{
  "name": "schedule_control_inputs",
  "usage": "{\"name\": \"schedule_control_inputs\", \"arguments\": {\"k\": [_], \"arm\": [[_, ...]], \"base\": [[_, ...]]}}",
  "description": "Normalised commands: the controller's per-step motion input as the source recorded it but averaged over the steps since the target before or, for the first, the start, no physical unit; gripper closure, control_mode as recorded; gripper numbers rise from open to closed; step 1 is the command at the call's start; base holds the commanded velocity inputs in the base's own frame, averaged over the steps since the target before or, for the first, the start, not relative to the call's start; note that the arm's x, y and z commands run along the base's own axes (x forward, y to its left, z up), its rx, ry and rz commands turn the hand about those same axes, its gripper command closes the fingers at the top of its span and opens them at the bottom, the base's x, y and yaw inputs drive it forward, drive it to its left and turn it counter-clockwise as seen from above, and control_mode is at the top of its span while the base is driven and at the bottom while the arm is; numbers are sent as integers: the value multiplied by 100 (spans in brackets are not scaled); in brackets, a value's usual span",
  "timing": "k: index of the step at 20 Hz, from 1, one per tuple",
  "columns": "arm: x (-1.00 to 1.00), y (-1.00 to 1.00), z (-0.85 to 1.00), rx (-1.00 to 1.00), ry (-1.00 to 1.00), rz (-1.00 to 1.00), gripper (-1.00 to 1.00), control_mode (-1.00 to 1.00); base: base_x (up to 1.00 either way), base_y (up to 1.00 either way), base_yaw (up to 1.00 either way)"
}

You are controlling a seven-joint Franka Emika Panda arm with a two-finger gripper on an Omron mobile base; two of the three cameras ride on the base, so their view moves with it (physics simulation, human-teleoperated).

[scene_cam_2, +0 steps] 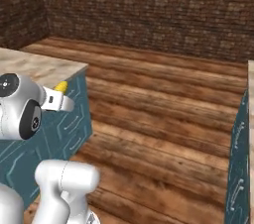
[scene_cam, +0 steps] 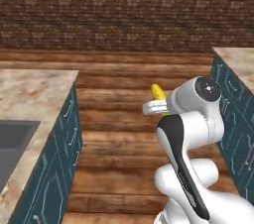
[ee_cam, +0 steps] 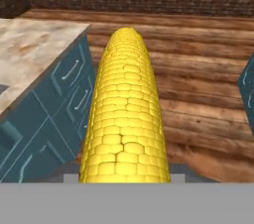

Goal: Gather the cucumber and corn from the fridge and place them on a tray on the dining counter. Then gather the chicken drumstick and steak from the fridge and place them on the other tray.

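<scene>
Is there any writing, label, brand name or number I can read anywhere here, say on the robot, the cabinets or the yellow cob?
None: no readable text, number or sign.
The corn in the gripper bears kernels, no label.
The teal cabinet fronts carry pale line patterns and handles, no letters.
The round cap on the arm joint has small marks, too small to read.

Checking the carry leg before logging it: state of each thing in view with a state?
Bright yellow corn cob: held in the claw, off any surface, pointing forward over the wooden floor.
Claw: shut on the corn cob.
Teal cabinet drawers with silver handles: closed.
Grey sink basin in the beige stone counter: nothing seen in its visible part.
</scene>
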Motion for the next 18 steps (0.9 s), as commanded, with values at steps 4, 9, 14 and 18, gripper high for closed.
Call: {"name": "schedule_control_inputs", "arguments": {"k": [4, 9, 14, 18], "arm": [[0, 0, 0, 0, 0, 0, 100, 100], [0, 0, 0, 0, 0, 0, 100, 100], [0, 0, 0, 0, 0, 0, 100, 100], [0, 0, 0, 0, 0, 0, 100, 100]], "base": [[100, 56, -36], [100, 38, -15], [100, 10, 0], [100, 16, 0]]}}
